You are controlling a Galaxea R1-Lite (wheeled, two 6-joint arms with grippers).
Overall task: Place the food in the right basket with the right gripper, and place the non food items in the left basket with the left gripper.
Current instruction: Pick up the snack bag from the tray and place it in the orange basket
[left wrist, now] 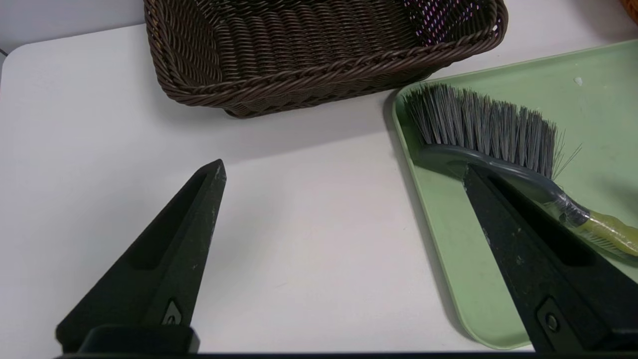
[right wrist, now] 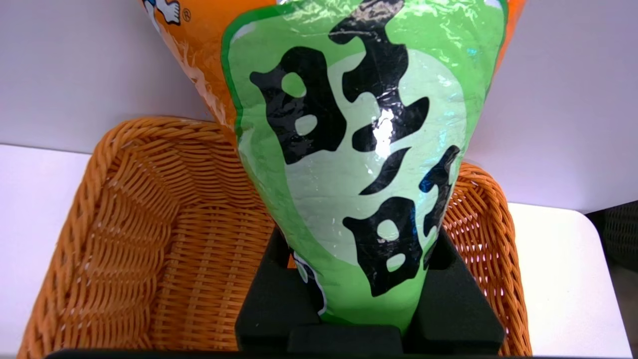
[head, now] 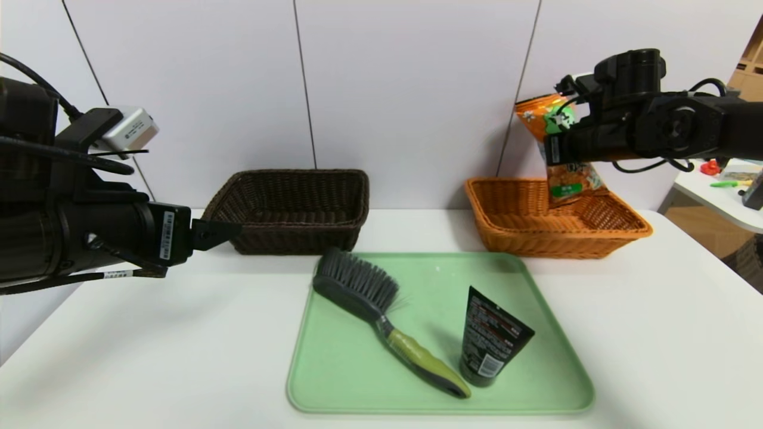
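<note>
Snack bag held over the orange basket, ready for release.

The right gripper, clamped shut on the snack bag, hangs it above the orange basket. The left gripper waits wide open and empty, left of that basket, beside the brush.

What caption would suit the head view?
Right gripper holds snack bag above orange basket; brush and tube wait on tray.

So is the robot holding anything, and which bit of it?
The right gripper pinches the snack bag at its middle, above the orange basket. The left gripper holds nothing.
</note>
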